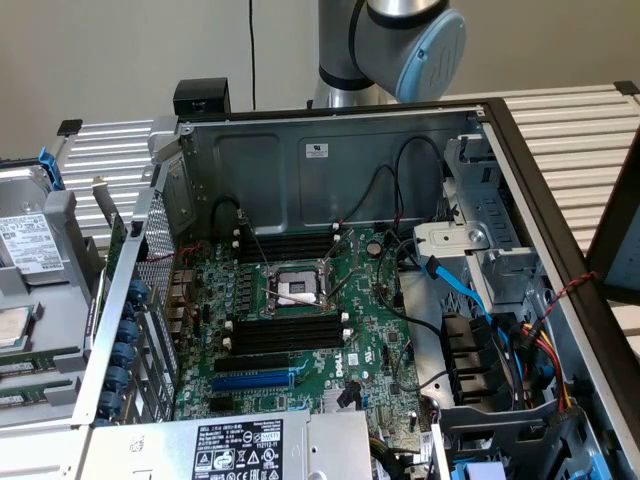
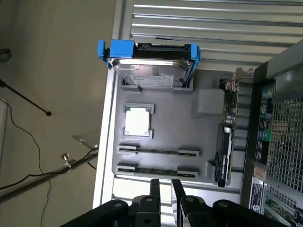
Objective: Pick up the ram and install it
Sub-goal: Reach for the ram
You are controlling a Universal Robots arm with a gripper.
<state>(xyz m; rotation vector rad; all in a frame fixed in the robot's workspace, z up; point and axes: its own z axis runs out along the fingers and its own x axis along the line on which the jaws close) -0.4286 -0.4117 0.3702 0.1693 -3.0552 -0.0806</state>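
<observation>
- Exterior view: the grey robot arm with a pale blue cap stands at the top centre of the frame, behind the open metal computer case.
- Inside the case lies the green motherboard. Its long black memory slots are in the middle of the frame and run from the exterior view's left to its right.
- At the far left of the frame, outside the case, sits a silver hard drive with a white label.
- Wrist view: the hard drive rests in a blue carrier on a light grey plastic tray.
- The ram, a long, thin dark-green stick seen on its edge, lies on this tray in two small grey holders.
- A second stick of the same kind lies parallel to it, between the ram and a square silver processor chip.
- The black gripper has its two fingers apart, with nothing between them, and it touches nothing.
- The ram lies straight ahead of the fingertips, still well away from them.
- Its long axis runs across the direction in which the fingers point. As far as I can judge, this is the same line along which the jaws open and close, so they do not face the flat sides of the ram.
</observation>
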